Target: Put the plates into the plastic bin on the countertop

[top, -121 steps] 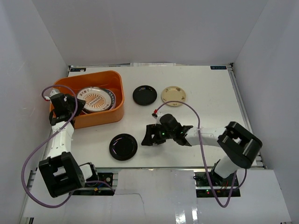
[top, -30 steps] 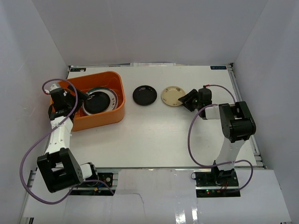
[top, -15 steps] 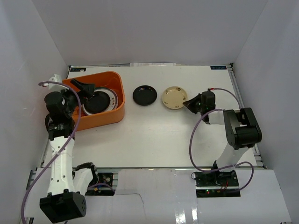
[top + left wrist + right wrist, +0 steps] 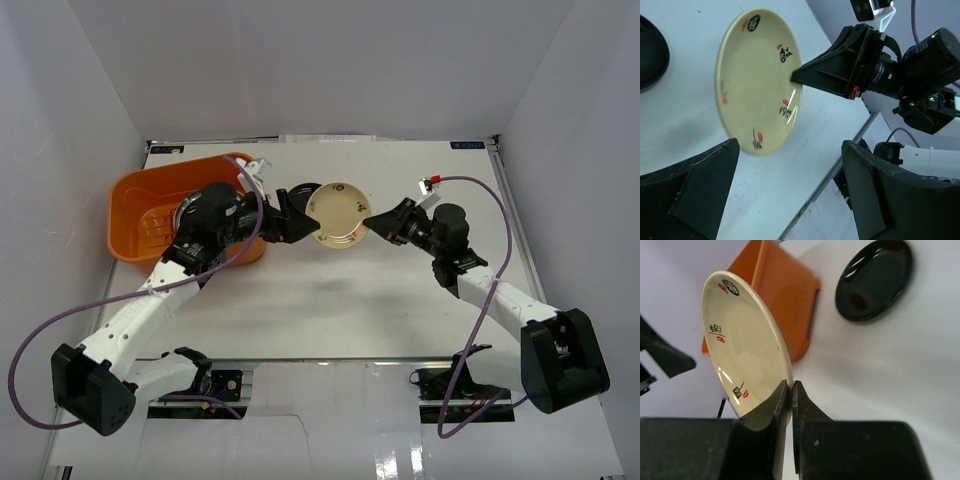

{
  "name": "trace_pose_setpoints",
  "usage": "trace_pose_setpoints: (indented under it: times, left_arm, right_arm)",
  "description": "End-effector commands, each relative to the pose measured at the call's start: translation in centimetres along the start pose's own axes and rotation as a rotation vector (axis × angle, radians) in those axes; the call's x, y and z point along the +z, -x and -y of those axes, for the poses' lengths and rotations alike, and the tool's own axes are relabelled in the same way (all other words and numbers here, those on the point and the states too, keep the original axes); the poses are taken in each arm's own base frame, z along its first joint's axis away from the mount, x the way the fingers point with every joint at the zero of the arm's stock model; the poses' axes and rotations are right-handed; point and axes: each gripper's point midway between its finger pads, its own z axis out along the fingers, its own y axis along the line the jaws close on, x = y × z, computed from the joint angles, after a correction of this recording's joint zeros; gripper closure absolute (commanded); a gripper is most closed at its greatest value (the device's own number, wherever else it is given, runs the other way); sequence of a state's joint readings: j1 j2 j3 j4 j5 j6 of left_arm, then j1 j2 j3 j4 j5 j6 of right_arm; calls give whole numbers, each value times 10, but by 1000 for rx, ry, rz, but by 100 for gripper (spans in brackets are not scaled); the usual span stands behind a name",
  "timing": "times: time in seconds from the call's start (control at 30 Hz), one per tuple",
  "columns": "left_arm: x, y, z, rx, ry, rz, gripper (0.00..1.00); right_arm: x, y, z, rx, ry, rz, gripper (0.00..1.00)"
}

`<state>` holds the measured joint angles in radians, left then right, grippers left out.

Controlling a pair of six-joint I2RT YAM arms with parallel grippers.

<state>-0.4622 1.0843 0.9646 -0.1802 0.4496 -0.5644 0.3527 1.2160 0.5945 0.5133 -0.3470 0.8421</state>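
Fingers (image 4: pixel 774 409) of the right gripper (image 4: pixel 788 388) are closed on the rim of the cream plate (image 4: pixel 742 340), pinching it at one edge. The plate is tilted but mostly face-up, lifted off the countertop (image 4: pixel 330 300) near its middle. Half a second ago it lay flat further right, with the right gripper just beside it.

The left gripper (image 4: pixel 790 145) is spread wide, with nothing between its fingers. It points at the plate from the other side, near it but not touching. Half a second ago the left arm was over the orange bin (image 4: pixel 135 200) at the far left. Now it reaches right to meet the plate.

This looks like the start of a handover. The right arm offers the plate across the middle, and the left arm is placed to take it, being the arm nearer the bin.

One black plate (image 4: pixel 875 280) lies flat on the countertop just behind the two grippers. The other black plate, out on the countertop four seconds ago, was inside the bin a second ago. The left arm now hides most of the bin's contents from above, so I cannot tell how the plates there lie. By this reading, the cream plate and one black plate remain to be binned.
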Motion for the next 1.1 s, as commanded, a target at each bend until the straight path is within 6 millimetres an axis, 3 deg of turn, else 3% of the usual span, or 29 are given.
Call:
trace_pose_setpoints:
  times: [0.0, 0.1, 0.27, 0.33, 0.5, 0.63, 0.73, 0.87, 1.0, 1.03, 1.07]
  left_arm:
    - [17, 7, 5, 71, 43, 30, 7]
    - [26, 4, -20, 77, 143, 35, 22]
    - [26, 8, -35, 100, 223, 59, 53]
    - [22, 10, -42, 111, 262, 64, 53]
    - [11, 20, -27, 140, 229, 89, 37]
    - [2, 22, -35, 158, 291, 94, 30]
    - [7, 7, -47, 151, 308, 53, 28]
    - [24, -9, -40, 124, 211, 1, 31]
    - [35, -11, -37, 108, 172, -7, 48]
    - [36, -10, -37, 106, 171, -2, 65]
    - [35, -7, -36, 107, 171, 10, 74]
  right_arm:
    - [-3, -7, -51, -77, 157, -67, 92]
    - [-5, -14, -67, -95, 205, -97, 92]
    - [-7, -18, -68, -110, 212, -109, 92]
    - [-7, -18, -67, -116, 207, -107, 92]
    - [-4, -13, -57, -147, 152, -85, 92]
    - [-7, -10, -63, -154, 170, -75, 92]
    - [-11, -8, -71, -162, 197, -72, 92]
    - [-10, -13, -77, -147, 233, -102, 92]
    - [-8, -19, -75, -137, 238, -127, 92]
    - [-8, -19, -73, -138, 234, -129, 92]
    - [-7, -20, -71, -137, 225, -131, 92]
